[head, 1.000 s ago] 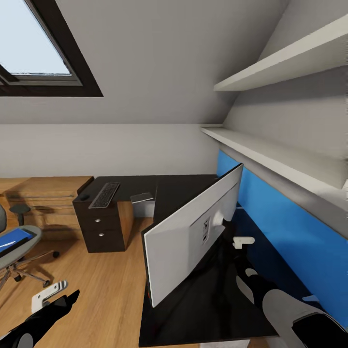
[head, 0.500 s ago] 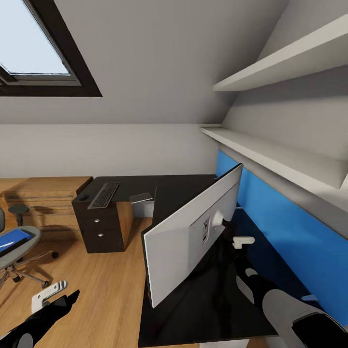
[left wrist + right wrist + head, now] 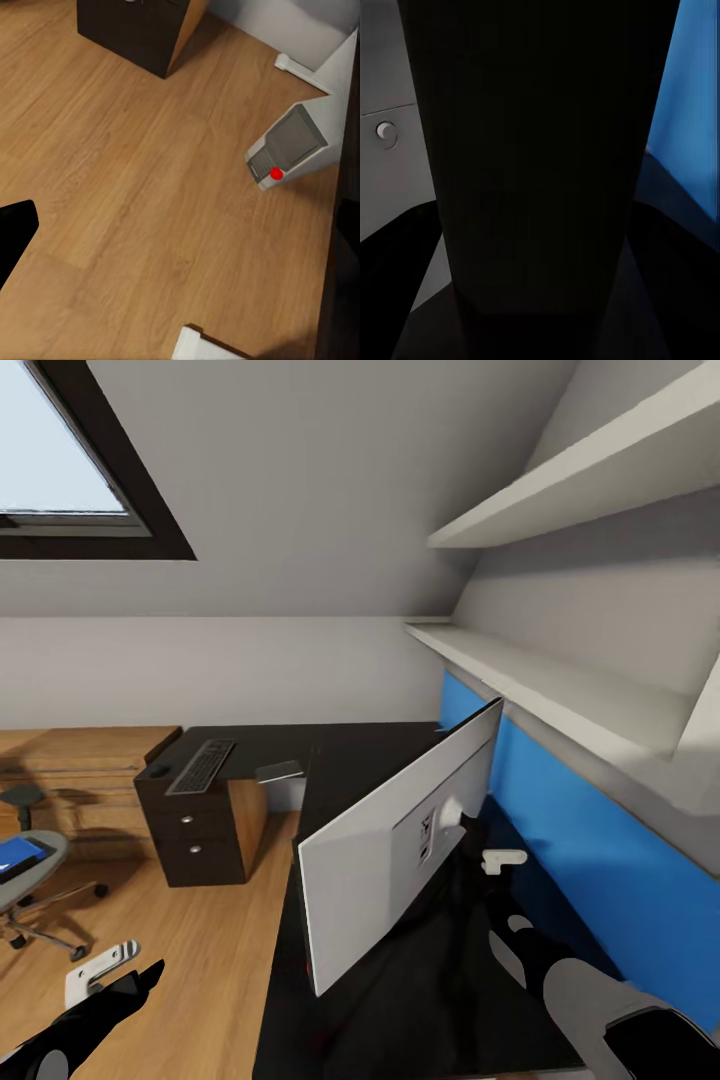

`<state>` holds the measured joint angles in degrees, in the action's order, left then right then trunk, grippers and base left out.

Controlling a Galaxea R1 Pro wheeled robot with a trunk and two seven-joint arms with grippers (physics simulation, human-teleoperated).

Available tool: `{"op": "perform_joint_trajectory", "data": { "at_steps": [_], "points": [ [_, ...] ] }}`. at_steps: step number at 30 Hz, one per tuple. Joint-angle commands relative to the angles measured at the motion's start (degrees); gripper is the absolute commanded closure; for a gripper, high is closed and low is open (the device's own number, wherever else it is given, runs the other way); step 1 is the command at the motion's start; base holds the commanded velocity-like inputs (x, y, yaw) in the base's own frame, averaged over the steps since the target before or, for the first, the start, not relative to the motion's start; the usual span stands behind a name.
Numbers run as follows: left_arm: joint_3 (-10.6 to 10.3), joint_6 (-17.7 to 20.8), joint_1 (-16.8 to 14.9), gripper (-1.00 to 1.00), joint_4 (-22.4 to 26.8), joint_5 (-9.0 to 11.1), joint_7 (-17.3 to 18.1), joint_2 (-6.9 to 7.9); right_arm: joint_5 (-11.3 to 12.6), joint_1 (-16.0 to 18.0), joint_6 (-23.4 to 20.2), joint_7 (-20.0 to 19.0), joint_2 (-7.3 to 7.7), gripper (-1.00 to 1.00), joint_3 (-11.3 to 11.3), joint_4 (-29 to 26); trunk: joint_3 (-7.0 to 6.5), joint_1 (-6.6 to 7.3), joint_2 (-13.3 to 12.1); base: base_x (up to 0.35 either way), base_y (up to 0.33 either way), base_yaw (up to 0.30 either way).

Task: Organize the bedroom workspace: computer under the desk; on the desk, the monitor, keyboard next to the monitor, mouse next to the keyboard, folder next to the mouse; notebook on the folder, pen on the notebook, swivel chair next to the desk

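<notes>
monitor (image 3: 400, 840) held upright over black desk (image 3: 370, 760) white back showing, right gripper (image 3: 503, 857) just behind it, gripping it, left gripper (image 3: 100, 967) released over floor, keyboard (image 3: 201, 765) on far desk wing, computer (image 3: 294, 146) under desk

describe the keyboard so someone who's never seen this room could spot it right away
Find the L-shaped black desk under the sloped ceiling and follow its far wing toward the window side. Above the drawer unit with silver knobs lies the keyboard, beside the small mouse. It is the long, slim slab covered in rows of dark grey keys.
</notes>
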<state>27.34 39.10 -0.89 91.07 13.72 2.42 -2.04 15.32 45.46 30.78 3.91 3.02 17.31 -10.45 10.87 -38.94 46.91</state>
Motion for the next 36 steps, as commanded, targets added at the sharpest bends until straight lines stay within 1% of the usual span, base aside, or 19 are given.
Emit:
{"op": "perform_joint_trajectory", "data": {
  "at_steps": [1,14,22,25,31,36],
  "points": [
    [0.17,0.36,-0.07,-1.00,0.07,0.10,0.27,-0.06,-0.03,0.07,0.12,0.40,0.03,1.00,0.62,-0.10,0.08,-0.02,0.07,0.052,-0.115,0.000],
    [0.17,0.36,-0.07,-1.00,0.07,0.08,0.27,-0.06,-0.03,0.07,0.20,0.40,0.05,1.00,0.62,-0.10,0.08,-0.02,0.07,0.018,-0.023,0.000],
    [0.17,0.36,-0.07,-1.00,0.07,0.08,0.26,-0.06,-0.03,0.07,0.22,0.40,0.07,1.00,0.62,-0.10,0.08,-0.02,0.07,0.243,0.000,0.000],
    [0.17,0.36,-0.07,-1.00,0.07,0.08,0.28,-0.06,0.04,0.07,0.25,0.40,0.33,1.00,0.62,-0.10,0.08,-0.02,0.07,0.133,0.000,0.000],
    [0.17,0.36,-0.07,-1.00,0.07,0.08,0.26,-0.06,0.06,0.07,0.24,0.40,0.65,1.00,0.62,-0.10,0.08,-0.02,0.07,0.011,-0.008,0.000],
    [0.15,0.35,-0.07,-1.00,0.07,0.08,0.24,-0.06,0.06,0.07,0.25,0.40,0.67,1.00,0.62,-0.10,0.08,-0.02,0.07,0.000,-0.112,0.000]
  ]
}}
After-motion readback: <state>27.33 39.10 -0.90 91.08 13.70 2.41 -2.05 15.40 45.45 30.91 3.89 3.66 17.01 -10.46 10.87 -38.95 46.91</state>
